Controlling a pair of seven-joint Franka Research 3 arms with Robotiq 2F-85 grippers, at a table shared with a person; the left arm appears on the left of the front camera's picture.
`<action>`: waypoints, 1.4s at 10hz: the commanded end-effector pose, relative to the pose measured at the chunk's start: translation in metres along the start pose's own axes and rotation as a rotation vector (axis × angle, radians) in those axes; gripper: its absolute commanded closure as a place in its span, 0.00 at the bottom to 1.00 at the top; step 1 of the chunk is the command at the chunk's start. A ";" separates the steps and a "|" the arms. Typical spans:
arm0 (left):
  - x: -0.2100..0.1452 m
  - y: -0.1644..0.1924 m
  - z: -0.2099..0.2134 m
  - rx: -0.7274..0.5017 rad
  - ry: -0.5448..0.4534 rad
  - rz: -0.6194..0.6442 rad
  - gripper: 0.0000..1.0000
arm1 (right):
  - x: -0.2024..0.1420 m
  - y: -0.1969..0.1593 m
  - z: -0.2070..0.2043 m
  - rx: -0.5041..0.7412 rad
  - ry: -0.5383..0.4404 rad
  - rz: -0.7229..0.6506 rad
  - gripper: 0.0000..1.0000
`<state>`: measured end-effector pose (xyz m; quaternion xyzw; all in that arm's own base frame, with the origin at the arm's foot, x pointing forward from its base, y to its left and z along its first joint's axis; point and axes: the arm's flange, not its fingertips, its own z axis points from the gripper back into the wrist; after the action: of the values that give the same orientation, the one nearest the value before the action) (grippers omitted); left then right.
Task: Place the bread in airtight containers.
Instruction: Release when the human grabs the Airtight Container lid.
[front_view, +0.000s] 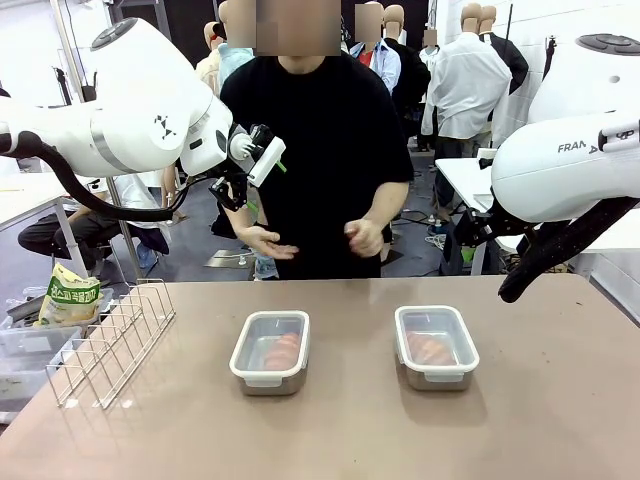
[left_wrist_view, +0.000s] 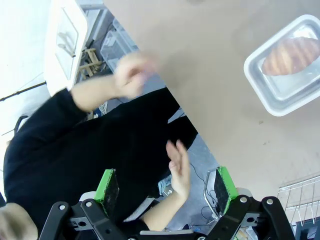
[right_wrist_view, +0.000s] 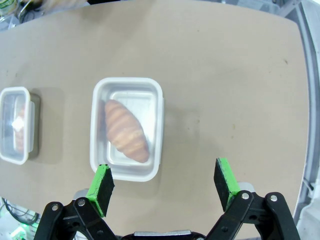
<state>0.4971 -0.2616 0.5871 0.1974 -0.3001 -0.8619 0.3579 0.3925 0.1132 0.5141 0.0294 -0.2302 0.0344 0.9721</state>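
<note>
Two lidded steel tins (front_view: 270, 352) (front_view: 436, 346), each with a croissant roll (right_wrist_view: 126, 131) inside, are placed mid-table, well apart, with bare table (front_view: 350, 440) around. Both grippers (left_wrist_view: 167, 186) (right_wrist_view: 165, 184) are held wide and empty, high above it.

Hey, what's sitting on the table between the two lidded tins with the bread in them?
Nothing: in the front view only bare tabletop lies between the left tin and the right tin.

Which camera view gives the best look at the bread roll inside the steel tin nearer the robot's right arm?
The right wrist view: it looks straight down on the golden-brown ridged bread roll in the lidded rectangular steel tin, showing it end to end. The front view shows that roll low and hazy through the lid. The left wrist view shows a roll at the frame edge; which tin, unclear.
</note>
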 end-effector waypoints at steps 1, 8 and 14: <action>-0.001 0.000 0.001 0.002 0.002 0.001 0.00 | 0.000 -0.001 -0.001 0.009 0.004 -0.003 0.00; -0.001 0.000 0.001 0.002 0.002 0.001 0.00 | 0.000 -0.001 -0.001 0.009 0.004 -0.003 0.00; -0.001 0.000 0.001 0.002 0.002 0.001 0.00 | 0.000 -0.001 -0.001 0.009 0.004 -0.003 0.00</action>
<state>0.4971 -0.2616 0.5871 0.1974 -0.3001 -0.8619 0.3579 0.3925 0.1132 0.5141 0.0294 -0.2302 0.0344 0.9721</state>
